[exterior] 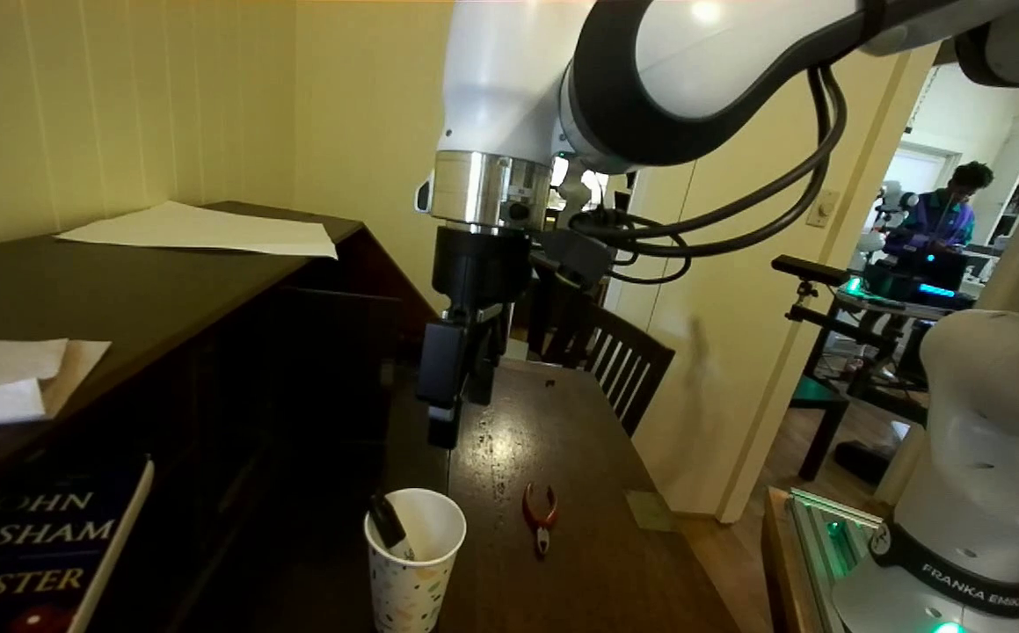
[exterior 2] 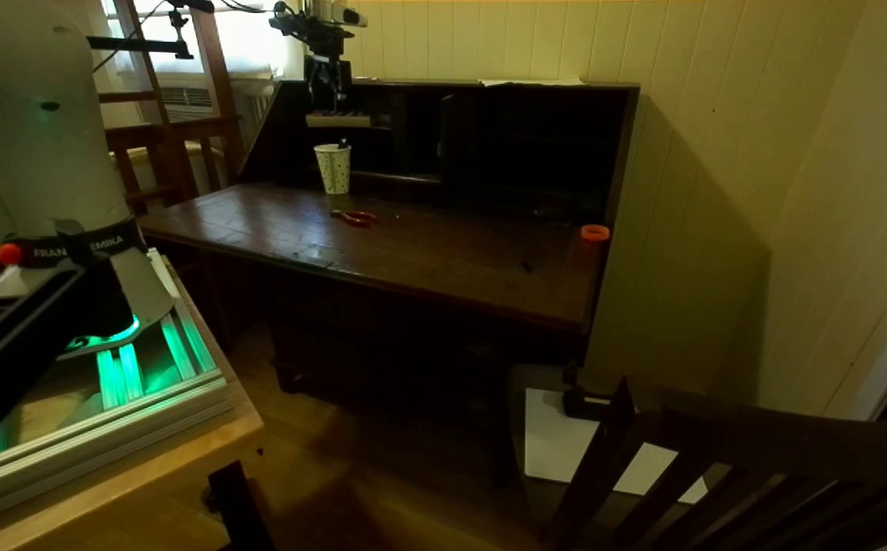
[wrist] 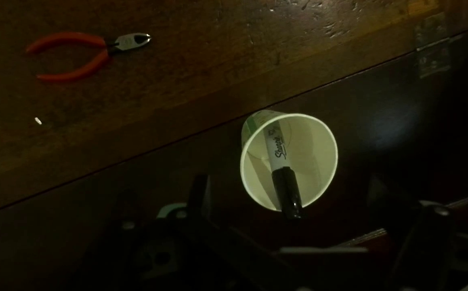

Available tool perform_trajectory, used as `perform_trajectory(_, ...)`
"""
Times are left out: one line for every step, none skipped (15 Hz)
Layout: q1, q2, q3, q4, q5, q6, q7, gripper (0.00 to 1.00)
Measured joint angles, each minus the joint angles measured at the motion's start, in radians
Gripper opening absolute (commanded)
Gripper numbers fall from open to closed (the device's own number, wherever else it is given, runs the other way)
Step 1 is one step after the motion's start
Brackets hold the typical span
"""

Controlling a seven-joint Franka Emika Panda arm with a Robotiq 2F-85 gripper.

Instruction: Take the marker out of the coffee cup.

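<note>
Yellow walls [exterior 2: 527,46] back the worktop [exterior 2: 428,245]; near its rear edge a cup [exterior: 410,593] props the marker [wrist: 281,165] aslant, cap [wrist: 287,192] jutting, likely for gripping; fingers [exterior: 444,429] above look wide apart, though shadowed, presumably to straddle it.

Marker [wrist: 285,178] in cup [exterior: 417,591] on desk [exterior 2: 428,245], pliers [wrist: 98,61] nearby, gripper [exterior: 462,413] above cup
</note>
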State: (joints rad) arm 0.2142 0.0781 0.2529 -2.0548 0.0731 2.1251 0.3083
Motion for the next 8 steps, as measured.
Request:
perform_trajectory(0.0, -0.002, 0.0, 0.0, 0.0, 0.0, 0.0, 1.0)
perform_trajectory(0.0, -0.003, 0.0, 0.0, 0.0, 0.0, 0.0, 1.0)
perform_trajectory(0.0, -0.003, 0.0, 0.0, 0.0, 0.002, -0.003, 1.0)
perform_trajectory(0.002, 0.003, 0.0, 0.001, 0.0, 0.009, -0.008, 1.0)
perform_trajectory(0.005, 0.014, 0.001, 0.005, -0.002, 0.022, -0.012, 1.0)
perform_trajectory(0.011, 0.029, 0.001, 0.013, -0.009, 0.032, -0.013, 1.0)
perform_trajectory(0.019, 0.05, 0.001, 0.024, -0.014, 0.043, -0.013, 1.0)
perform_trajectory(0.028, 0.072, 0.001, 0.039, -0.021, 0.052, -0.013, 1.0)
